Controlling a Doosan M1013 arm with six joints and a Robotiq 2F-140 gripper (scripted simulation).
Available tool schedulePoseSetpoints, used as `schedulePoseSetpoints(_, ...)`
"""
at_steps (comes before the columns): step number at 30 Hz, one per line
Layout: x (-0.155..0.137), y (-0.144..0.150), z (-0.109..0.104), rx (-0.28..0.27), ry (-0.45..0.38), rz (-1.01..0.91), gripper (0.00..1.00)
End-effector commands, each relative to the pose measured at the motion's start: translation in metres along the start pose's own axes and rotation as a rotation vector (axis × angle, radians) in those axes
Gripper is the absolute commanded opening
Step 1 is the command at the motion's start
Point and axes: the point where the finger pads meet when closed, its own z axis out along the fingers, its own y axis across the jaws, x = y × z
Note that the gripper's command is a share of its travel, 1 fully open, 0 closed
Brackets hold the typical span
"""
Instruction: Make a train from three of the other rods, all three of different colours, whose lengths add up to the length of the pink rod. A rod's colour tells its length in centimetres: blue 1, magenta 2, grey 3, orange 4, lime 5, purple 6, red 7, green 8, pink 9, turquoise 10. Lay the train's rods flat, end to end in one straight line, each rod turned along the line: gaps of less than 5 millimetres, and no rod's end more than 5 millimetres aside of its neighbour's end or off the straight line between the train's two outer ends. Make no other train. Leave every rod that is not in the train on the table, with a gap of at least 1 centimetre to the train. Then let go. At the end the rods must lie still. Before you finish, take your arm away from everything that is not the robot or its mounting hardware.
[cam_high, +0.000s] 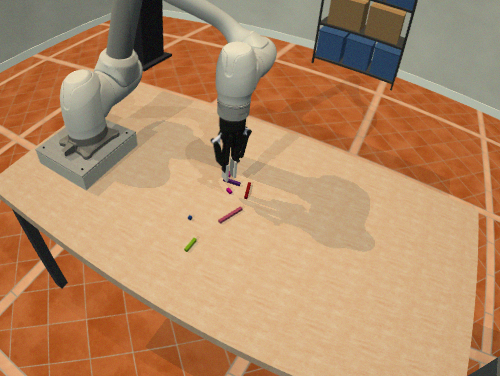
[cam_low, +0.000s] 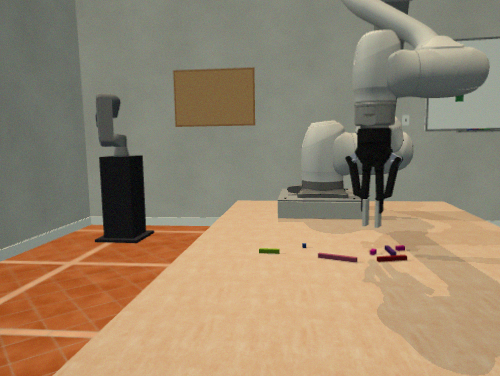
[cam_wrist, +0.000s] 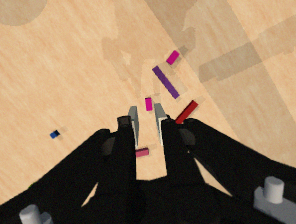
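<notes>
My gripper (cam_high: 230, 178) (cam_low: 371, 225) (cam_wrist: 146, 114) is open, its fingers close together and empty, above the table. One magenta rod (cam_high: 229, 190) (cam_low: 373, 251) (cam_wrist: 148, 104) shows just beyond the fingertips in the wrist view. A purple rod (cam_high: 234, 183) (cam_low: 390, 250) (cam_wrist: 166, 82) lies beside another magenta rod (cam_low: 400, 248) (cam_wrist: 173, 57). A red rod (cam_high: 247, 190) (cam_low: 392, 258) (cam_wrist: 187, 111) lies apart, at an angle to the purple one. The pink rod (cam_high: 230, 215) (cam_low: 337, 257) (cam_wrist: 142, 152) is mostly hidden by the gripper in the wrist view.
A blue rod (cam_high: 190, 217) (cam_low: 304, 245) (cam_wrist: 55, 134) and a lime rod (cam_high: 190, 244) (cam_low: 269, 251) lie apart from the others, on the lime side of the pink rod. The arm's grey base (cam_high: 87, 165) (cam_low: 320, 209) stands at the table's far end.
</notes>
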Motion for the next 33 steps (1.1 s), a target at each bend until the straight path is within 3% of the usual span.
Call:
schedulePoseSetpoints(1,-0.004,0.005,-0.001,-0.007,-0.005,-0.006,0.15)
schedulePoseSetpoints(33,-0.005,0.005,0.034,-0.007,-0.005,-0.007,0.15)
